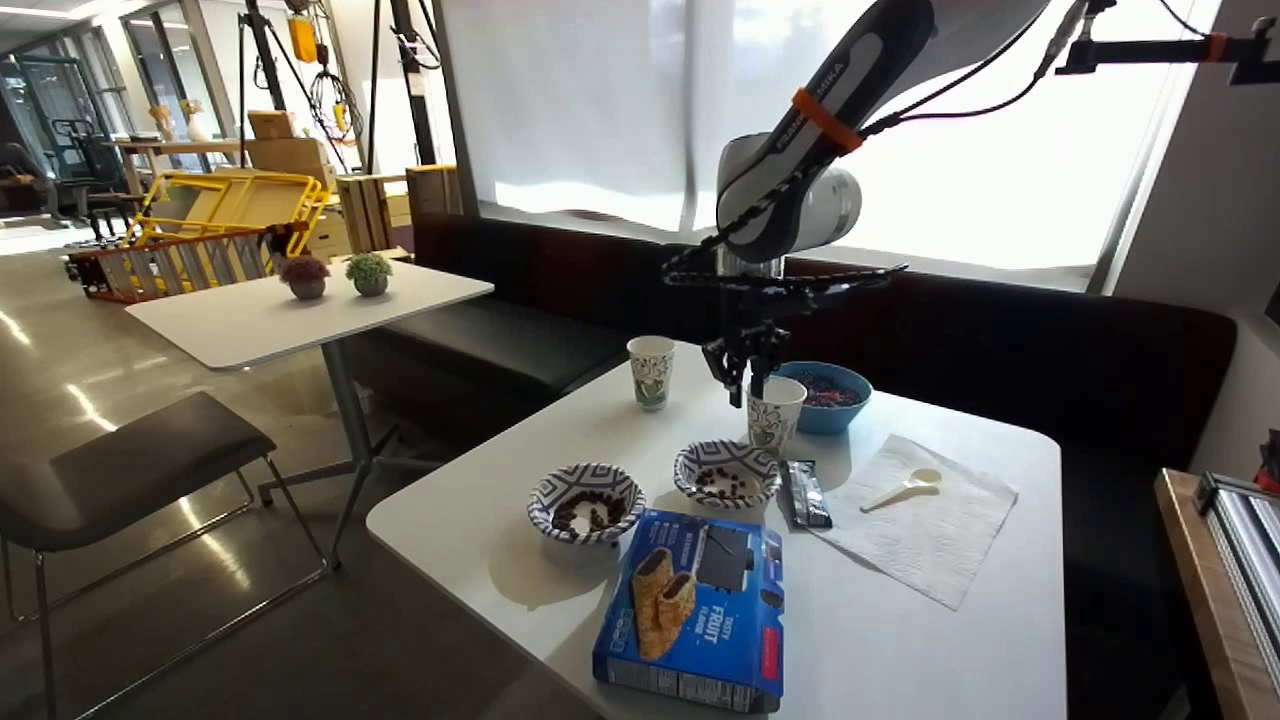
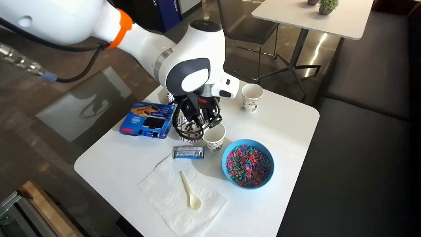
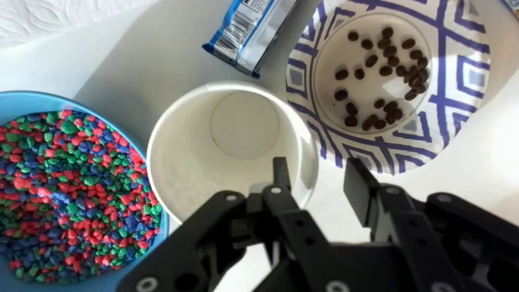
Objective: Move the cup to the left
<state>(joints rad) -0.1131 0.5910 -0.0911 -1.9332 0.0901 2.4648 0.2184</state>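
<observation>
The cup (image 3: 227, 152) is apparently straddled at its rim by spread fingers (image 3: 359, 187), presumably so that its wall can be pinched for moving, and is flanked by a patterned bowl (image 3: 446, 81) and a blue bowl (image 1: 834, 420) on the counter (image 2: 283, 121).

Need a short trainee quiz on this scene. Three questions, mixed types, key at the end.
1. True or false: the spoon lies on the paper towel.
2. Pick one. The blue bowl holds: a) brown beans, b) red, green and blue bits, c) plain water.
3. In the wrist view, is the gripper open or shut, and how does it stand to the cup?

Key: 1. True. 2. b. 3. Open; one jaw shows across the cup's mouth, the other outside its rim.
</observation>
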